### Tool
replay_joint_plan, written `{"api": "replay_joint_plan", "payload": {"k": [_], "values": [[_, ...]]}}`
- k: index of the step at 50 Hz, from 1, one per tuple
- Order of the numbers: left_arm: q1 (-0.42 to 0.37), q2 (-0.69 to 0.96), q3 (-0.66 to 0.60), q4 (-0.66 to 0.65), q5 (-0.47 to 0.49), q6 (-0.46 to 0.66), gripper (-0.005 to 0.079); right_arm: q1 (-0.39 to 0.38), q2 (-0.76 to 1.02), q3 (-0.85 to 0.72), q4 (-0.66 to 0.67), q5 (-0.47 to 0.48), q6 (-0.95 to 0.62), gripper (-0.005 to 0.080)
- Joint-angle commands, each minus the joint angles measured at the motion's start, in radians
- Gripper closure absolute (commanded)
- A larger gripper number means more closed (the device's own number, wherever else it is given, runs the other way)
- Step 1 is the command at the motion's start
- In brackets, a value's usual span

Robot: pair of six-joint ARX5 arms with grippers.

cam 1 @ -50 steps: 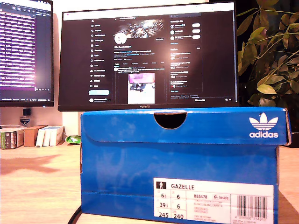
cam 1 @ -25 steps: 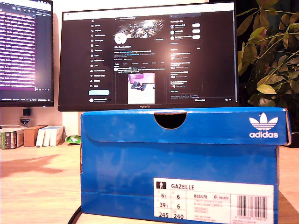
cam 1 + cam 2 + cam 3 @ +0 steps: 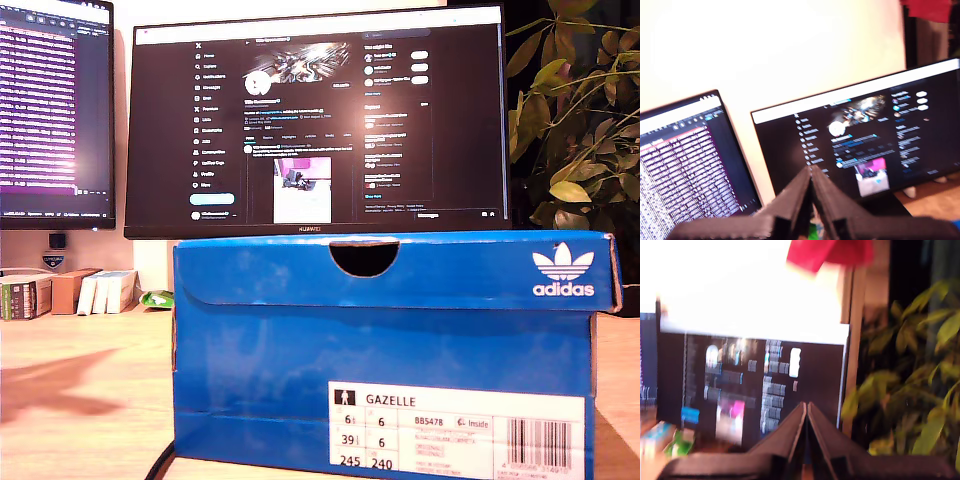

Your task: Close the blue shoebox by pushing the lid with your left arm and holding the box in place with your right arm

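Exterior view: the blue shoebox (image 3: 385,350) stands on the wooden table (image 3: 80,400), filling the lower centre and the exterior view's right. Its lid (image 3: 400,268) lies flat on the box, front flap down over the body; a semicircular finger notch (image 3: 364,258) is cut in the lid's top edge. A white size label (image 3: 455,428) reading GAZELLE sits low on the front face, and a white trefoil logo (image 3: 564,272) marks the lid near the exterior view's right. Neither arm appears in this view.

Behind the box stands a large monitor (image 3: 315,120) with a dark page on screen; a second monitor (image 3: 55,110) with purple text stands at the exterior view's left. A leafy plant (image 3: 575,120) rises at the exterior view's right. Small boxes (image 3: 65,292) rest on the table below the second monitor.

First wrist view: my first gripper (image 3: 811,172) has its two dark fingers pressed together at the tips, with nothing between them. It is raised, pointing toward both monitors, which lie well beyond its tips. The shoebox is mostly out of this view.

Second wrist view (blurred): my second gripper (image 3: 806,407) likewise has its fingers pressed together, pinching nothing. Beyond its tips stands the large monitor, with the plant just to one side. The shoebox is not visible here.
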Motion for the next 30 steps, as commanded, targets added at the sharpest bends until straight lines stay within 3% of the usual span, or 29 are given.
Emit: {"api": "replay_joint_plan", "payload": {"k": [1, 15, 30], "values": [[-0.007, -0.038, -0.091, -0.004, -0.002, -0.007, 0.0761, 0.016, -0.023, 0.005, -0.003, 0.002, -0.028, 0.0729], [-0.006, -0.26, -0.407, 0.084, -0.004, -0.056, 0.0761, 0.017, -0.076, 0.005, -0.068, 0.027, -0.055, 0.0717], [-0.006, -0.397, -0.613, 0.145, -0.011, -0.105, 0.0761, 0.016, -0.08, -0.065, -0.079, 0.027, -0.127, 0.0717]]}}
